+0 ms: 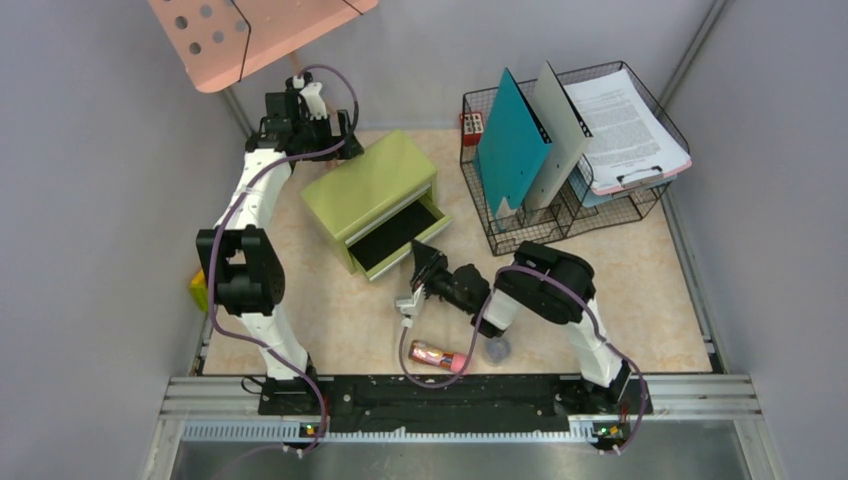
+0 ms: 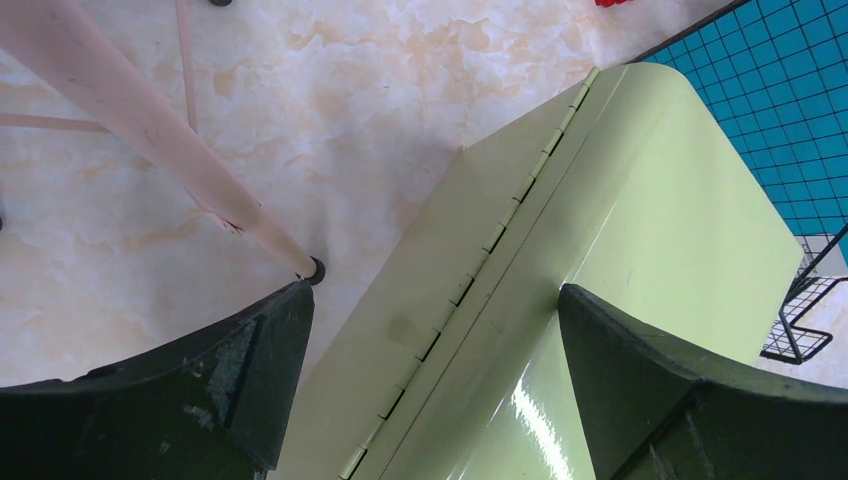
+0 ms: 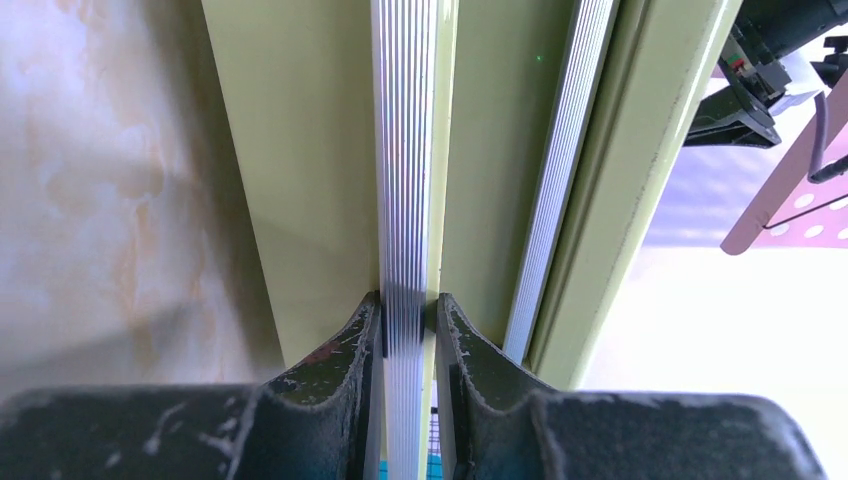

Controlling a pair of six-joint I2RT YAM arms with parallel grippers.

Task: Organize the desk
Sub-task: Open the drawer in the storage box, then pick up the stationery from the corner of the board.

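One desk [image 1: 340, 320] runs left-right; right gripper [image 3: 408, 312] pinches drawer handle [image 3: 405, 150].

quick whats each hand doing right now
left hand: open above the green drawer box, holding nothing
right hand: shut on the drawer's ribbed metal handle

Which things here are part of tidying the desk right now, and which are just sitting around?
In the job: desk, green drawer box, its ribbed drawer handle clamped by the right gripper, open left gripper above the box.
Lying about: wire rack, teal folder, clipboard papers, pink pegboard.
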